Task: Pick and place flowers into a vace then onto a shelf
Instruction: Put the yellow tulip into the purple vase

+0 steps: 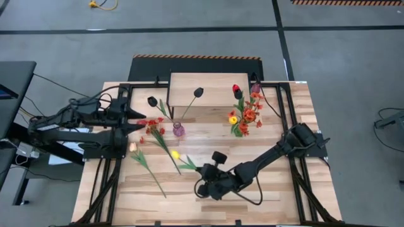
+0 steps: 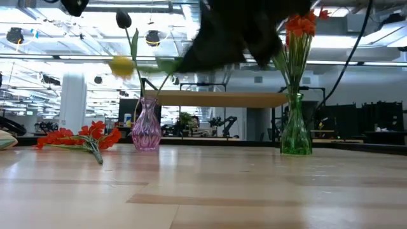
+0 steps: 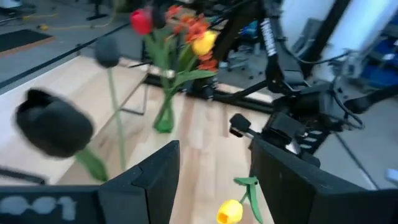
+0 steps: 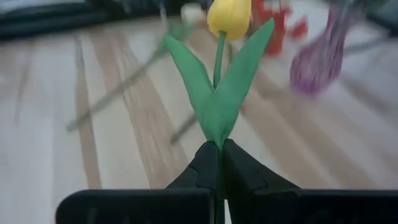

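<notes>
Seen from above, a wood table fills the centre of the frame. The right gripper (image 1: pixel 197 169), at lower centre, has its jaws pinched tight on the stem of a yellow tulip (image 1: pixel 175 154), whose head points toward the upper left. The left gripper (image 1: pixel 142 120), at centre left, has its jaws apart and holds nothing; it sits near a purple vase (image 1: pixel 178 130) carrying two dark tulips (image 1: pixel 152 101). An orange spray (image 1: pixel 151 125) and a pale tulip (image 1: pixel 133 147) lie flat on the table left of centre. A green vase (image 1: pixel 239 128) at centre right holds red, yellow and orange flowers. The shelf (image 1: pixel 202 90) stands at upper centre, with nothing on top.
</notes>
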Controlling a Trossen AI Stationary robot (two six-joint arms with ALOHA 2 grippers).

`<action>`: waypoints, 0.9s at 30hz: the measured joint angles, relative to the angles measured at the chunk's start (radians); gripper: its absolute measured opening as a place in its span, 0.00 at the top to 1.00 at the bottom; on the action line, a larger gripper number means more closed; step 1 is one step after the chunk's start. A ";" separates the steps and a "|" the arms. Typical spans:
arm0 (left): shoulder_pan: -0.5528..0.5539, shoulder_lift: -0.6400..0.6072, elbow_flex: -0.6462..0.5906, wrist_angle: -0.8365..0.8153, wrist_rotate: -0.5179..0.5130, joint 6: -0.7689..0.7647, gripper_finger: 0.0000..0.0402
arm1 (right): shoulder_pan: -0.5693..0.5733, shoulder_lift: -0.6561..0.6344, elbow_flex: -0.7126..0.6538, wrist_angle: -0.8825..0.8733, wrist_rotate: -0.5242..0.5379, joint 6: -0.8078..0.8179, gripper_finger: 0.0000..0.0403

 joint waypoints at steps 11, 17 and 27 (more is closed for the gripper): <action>-0.045 0.001 0.000 0.049 0.020 0.009 0.52 | 0.020 -0.038 0.241 -0.021 0.140 -0.345 1.00; -0.045 0.022 -0.019 0.156 0.019 0.075 0.52 | 0.036 -0.058 0.389 -0.011 0.205 -0.576 0.99; -0.047 0.149 -0.089 0.531 0.103 0.106 0.52 | 0.023 -0.065 0.637 -0.014 0.194 -0.838 0.99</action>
